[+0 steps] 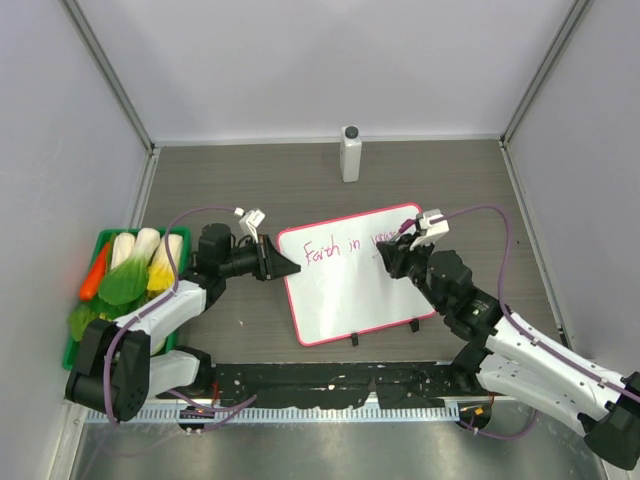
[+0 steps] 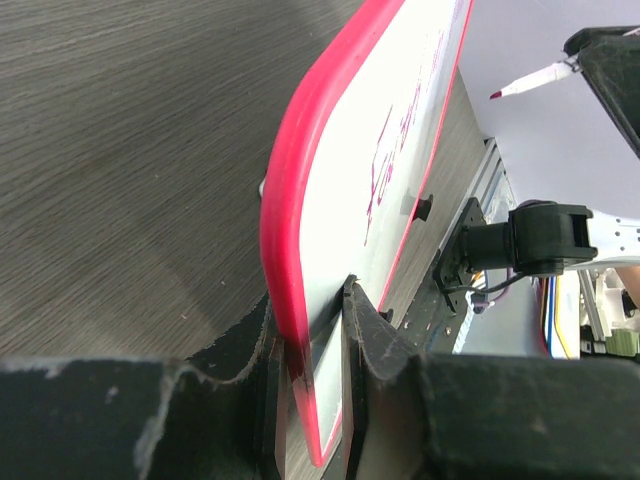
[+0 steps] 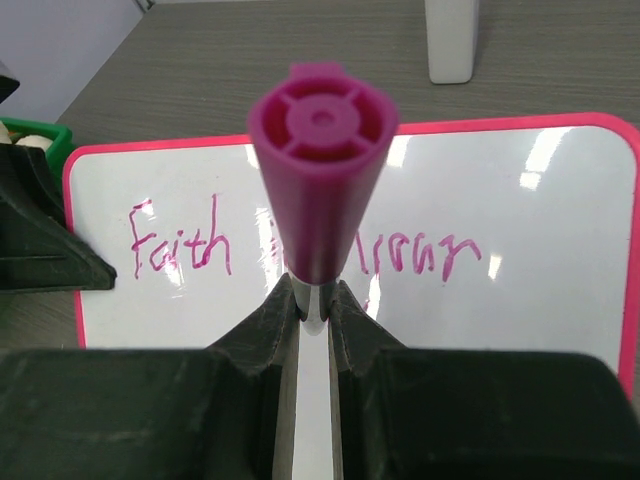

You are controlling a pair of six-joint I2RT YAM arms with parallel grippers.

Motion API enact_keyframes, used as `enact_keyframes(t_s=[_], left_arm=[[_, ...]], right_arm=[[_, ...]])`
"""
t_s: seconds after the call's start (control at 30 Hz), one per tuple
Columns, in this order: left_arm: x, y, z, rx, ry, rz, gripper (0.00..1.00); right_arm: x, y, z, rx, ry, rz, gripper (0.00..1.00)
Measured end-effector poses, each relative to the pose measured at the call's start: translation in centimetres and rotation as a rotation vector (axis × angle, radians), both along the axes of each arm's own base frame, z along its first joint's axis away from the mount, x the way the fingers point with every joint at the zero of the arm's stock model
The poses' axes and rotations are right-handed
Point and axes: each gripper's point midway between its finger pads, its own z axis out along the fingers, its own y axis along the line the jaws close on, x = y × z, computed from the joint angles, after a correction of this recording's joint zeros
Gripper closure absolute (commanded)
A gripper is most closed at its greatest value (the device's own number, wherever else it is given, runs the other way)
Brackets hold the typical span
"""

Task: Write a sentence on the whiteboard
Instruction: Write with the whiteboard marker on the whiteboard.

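The whiteboard (image 1: pixel 355 280) with its pink-red frame lies tilted on the table's middle, two black clip feet at its near edge. Pink handwriting (image 1: pixel 345 246) runs along its top and reads "Faith in" and then one more word, partly hidden behind the marker in the right wrist view (image 3: pixel 180 240). My left gripper (image 1: pixel 282 266) is shut on the whiteboard's left edge (image 2: pixel 300 330). My right gripper (image 1: pixel 396 252) is shut on a pink marker (image 3: pixel 322 160), held over the board's upper right. The marker's tip shows in the left wrist view (image 2: pixel 520 82).
A white bottle (image 1: pixel 350 153) with a dark cap stands at the back. A green tray (image 1: pixel 98 250) of toy vegetables sits at the left. Grey walls close in the table on three sides.
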Motion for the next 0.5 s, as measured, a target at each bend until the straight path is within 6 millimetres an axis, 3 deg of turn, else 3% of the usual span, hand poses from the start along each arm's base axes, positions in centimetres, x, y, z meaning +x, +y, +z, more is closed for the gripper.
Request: enact_keyframes(t_s=[0.5], left_arm=[[0.6,0.2,-0.3,-0.021,0.023,0.068,1.00]], right_arm=[[-1.2,4.8,-0.5,0.026,0.002,0.112,0.99]])
